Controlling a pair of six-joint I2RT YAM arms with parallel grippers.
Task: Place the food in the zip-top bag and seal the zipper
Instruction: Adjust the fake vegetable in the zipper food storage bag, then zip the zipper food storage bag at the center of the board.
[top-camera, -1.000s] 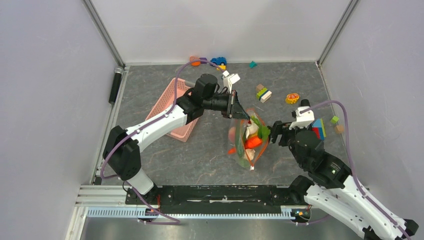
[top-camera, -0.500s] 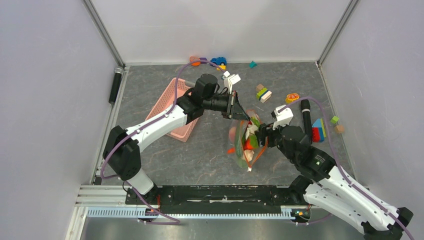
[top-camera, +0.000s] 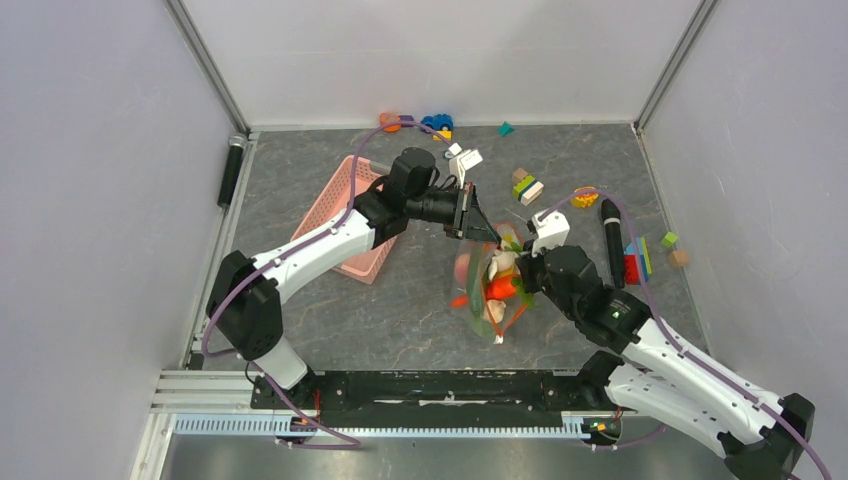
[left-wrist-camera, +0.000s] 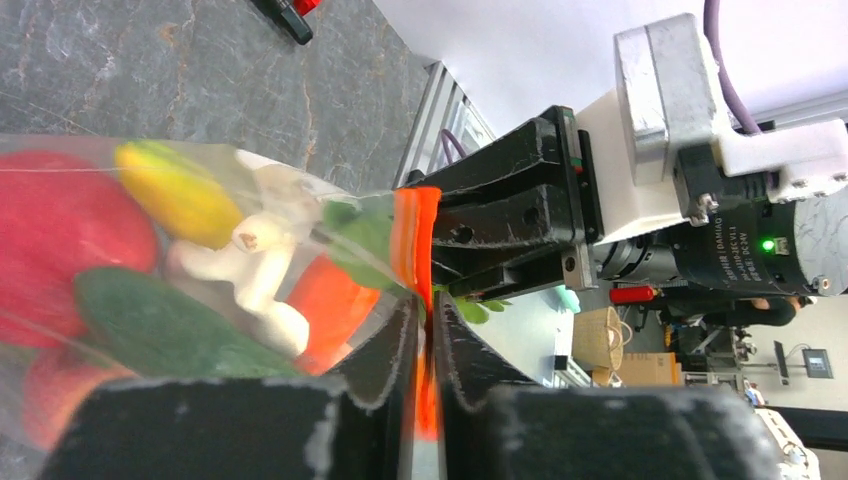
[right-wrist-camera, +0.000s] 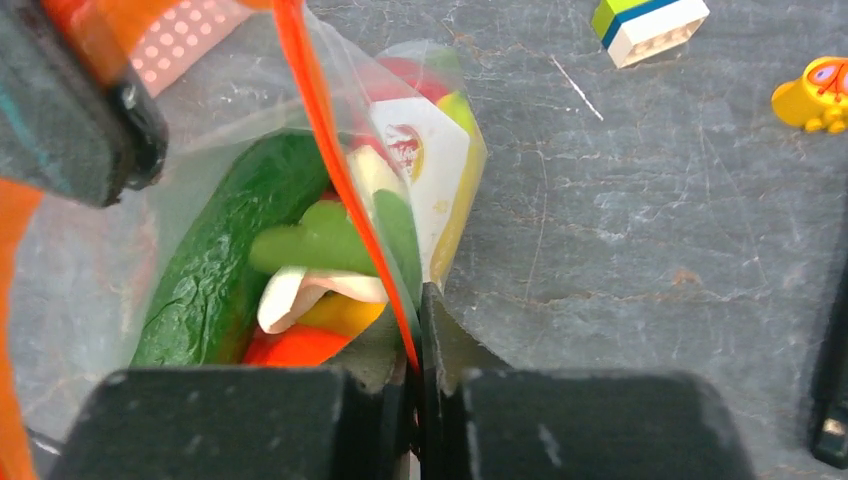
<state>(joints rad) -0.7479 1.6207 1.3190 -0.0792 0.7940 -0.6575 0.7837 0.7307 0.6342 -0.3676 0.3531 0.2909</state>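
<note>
From above I see the bag (top-camera: 490, 285) near the middle of the grey surface (top-camera: 400, 310), stuffed with toy food (top-camera: 500, 283) and stretched between my two arms. The left tool (top-camera: 487, 230) meets its far end, the right tool (top-camera: 522, 275) its right side; at this height I cannot judge either grip. A pink basket (top-camera: 345, 205) lies under the left arm, with loose blocks (top-camera: 527, 187) further back.

The left wrist view settles it: the left tool (left-wrist-camera: 428, 350) is pinched nearly closed on the orange-red zipper (left-wrist-camera: 415, 235) strip. Behind the clear plastic I make out a red tomato (left-wrist-camera: 50, 230), a yellow banana (left-wrist-camera: 175, 190), a white mushroom (left-wrist-camera: 262, 275) and green pieces. The right tool fills the background, close to the same strip.

The right wrist view shows the right tool (right-wrist-camera: 418, 345) also squeezed almost together on the zipper (right-wrist-camera: 330, 160), which runs up and away. A cucumber (right-wrist-camera: 215, 270) and the white label (right-wrist-camera: 425, 160) show through; the bag's left part is blurred.
</note>
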